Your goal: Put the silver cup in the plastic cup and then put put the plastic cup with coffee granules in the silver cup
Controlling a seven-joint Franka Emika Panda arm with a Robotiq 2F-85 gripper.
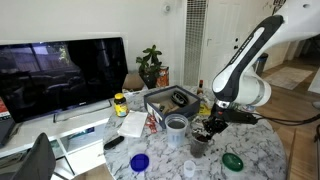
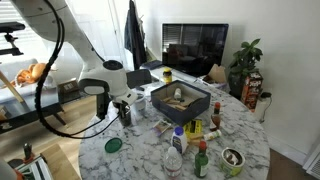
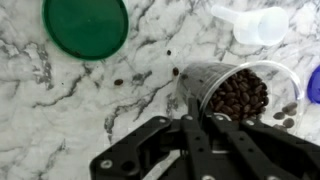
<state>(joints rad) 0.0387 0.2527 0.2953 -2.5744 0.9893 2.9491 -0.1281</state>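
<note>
Plastic cup with coffee beans (image 3: 240, 97) on marble table (image 3: 60, 90), gripper (image 3: 201, 112) jaws drawn close, pinching the cup's near wall, green lid (image 3: 85, 22) well apart

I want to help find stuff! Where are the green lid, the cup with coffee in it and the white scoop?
green lid (image 3: 85, 25): wrist view, middle of its flat top.
plastic cup with coffee beans (image 3: 240, 95): wrist view, on the brown beans inside.
white scoop (image 3: 262, 25): wrist view, on its round bowl.
</note>
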